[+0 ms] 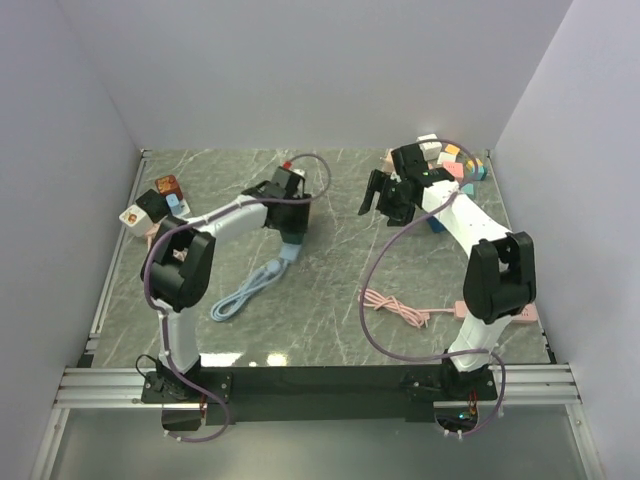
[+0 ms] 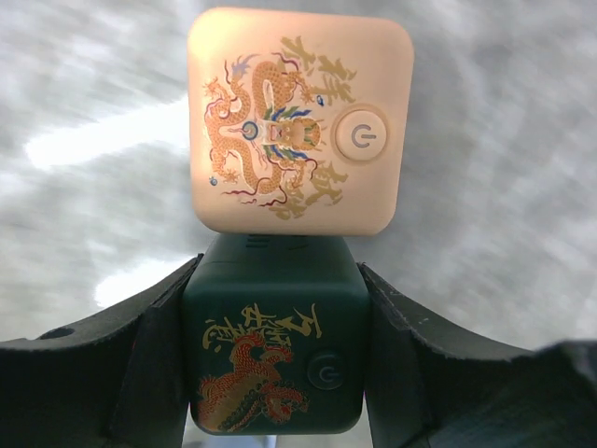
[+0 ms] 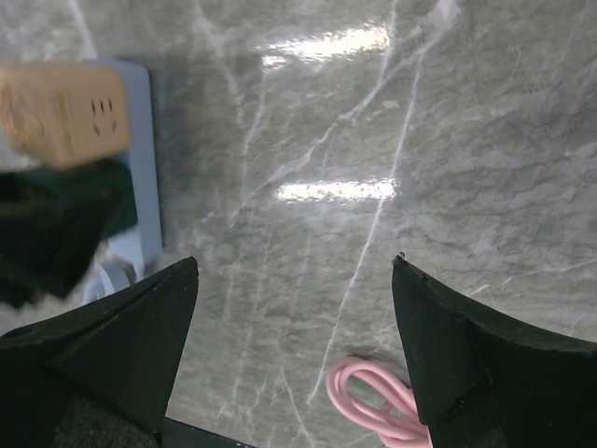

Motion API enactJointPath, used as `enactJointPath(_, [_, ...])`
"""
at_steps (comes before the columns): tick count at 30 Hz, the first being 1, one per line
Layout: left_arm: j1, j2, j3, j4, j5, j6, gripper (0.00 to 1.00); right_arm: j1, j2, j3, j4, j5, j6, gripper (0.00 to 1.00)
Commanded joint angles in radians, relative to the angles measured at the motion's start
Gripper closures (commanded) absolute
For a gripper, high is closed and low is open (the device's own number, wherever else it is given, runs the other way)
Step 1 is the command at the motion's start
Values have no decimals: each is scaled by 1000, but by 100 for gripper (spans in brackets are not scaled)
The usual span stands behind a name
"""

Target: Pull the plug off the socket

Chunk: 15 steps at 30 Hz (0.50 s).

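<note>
Top camera: high above marble worktop (image 1: 330,290) near edge, facing down-forward; wrist cameras: close, downward, sharing peach cube adapter (image 2: 298,121).

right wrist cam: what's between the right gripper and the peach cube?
Bare marble table, then the edge of the blue power strip beside the peach cube, as the right wrist view shows. The right gripper is open and holds nothing.

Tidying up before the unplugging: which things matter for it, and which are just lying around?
For the job: green cube plug, blue power strip, left claw around the plug.
Lying about: pink cable, cube cluster far right, cubes at the left edge.
</note>
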Motion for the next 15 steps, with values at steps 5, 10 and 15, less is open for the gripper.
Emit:
enactJointPath(5, [-160, -1, -152, -55, 156, -297, 42, 14, 71, 38, -7, 57, 27, 5])
enactJointPath(10, [-183, -68, -166, -59, 53, -412, 24, 38, 96, 93, -16, 87, 78, 2])
enactJointPath(15, [-206, -104, -131, -110, -15, -475, 1, 69, 121, 172, -26, 97, 110, 1])
